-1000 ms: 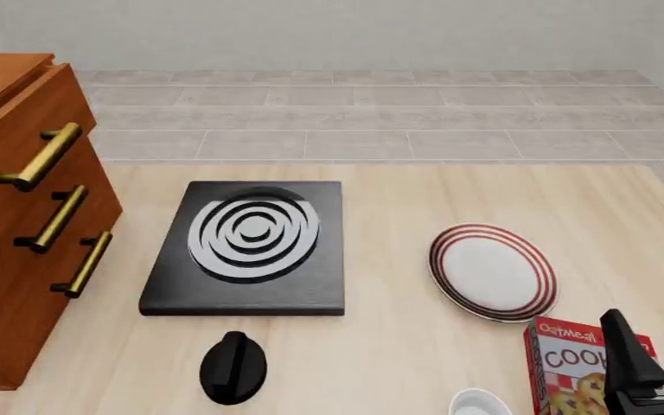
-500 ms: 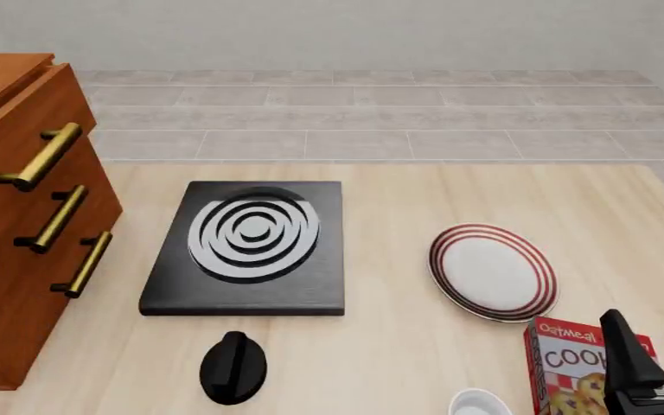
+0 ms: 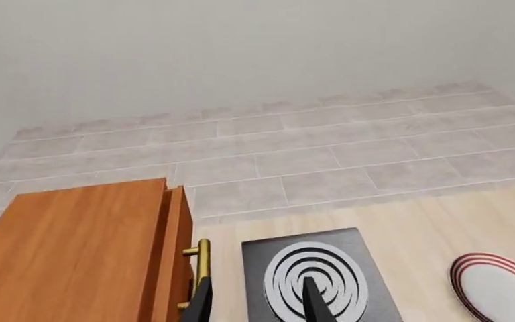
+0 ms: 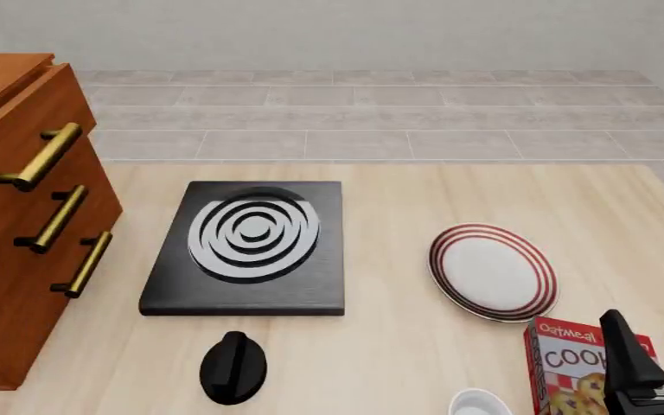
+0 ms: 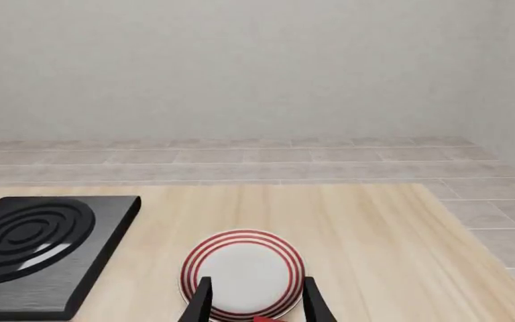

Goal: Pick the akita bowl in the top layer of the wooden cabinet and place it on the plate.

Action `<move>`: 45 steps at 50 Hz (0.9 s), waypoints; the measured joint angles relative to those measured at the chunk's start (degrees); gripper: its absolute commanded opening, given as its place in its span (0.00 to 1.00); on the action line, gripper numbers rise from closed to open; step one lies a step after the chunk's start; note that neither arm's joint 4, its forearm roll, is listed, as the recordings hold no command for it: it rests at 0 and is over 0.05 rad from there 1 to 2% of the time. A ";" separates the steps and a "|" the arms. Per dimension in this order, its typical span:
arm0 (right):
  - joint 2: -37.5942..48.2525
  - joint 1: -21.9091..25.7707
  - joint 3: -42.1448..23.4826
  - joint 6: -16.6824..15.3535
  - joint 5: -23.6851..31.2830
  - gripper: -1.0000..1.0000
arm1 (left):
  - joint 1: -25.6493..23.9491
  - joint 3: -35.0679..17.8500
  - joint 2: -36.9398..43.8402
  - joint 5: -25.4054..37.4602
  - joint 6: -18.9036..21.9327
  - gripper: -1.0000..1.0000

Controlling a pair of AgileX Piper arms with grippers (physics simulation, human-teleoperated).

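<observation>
The wooden cabinet stands at the table's left, its three drawers shut. The top layer carries the uppermost brass handle. The akita bowl is hidden from every view. The red-ringed white plate lies on the table right of centre. My right gripper is open and empty at the near right corner, with the plate just ahead of its fingers. My left gripper is open and empty, out of the front view. In the left wrist view it points towards the cabinet and the stove.
A black stove with a grey ringed burner sits between cabinet and plate, its black knob nearer me. A red cookie box stands by my right gripper, and a plain white bowl peeks in at the front edge.
</observation>
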 measured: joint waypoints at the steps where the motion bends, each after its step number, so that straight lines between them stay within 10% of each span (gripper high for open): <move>1: 0.00 0.01 0.00 0.00 0.00 1.00 | 0.13 -0.17 0.24 0.39 0.13 1.00; 45: 0.00 0.26 -0.01 0.06 0.03 1.00 | 7.84 -0.36 8.78 8.51 3.82 1.00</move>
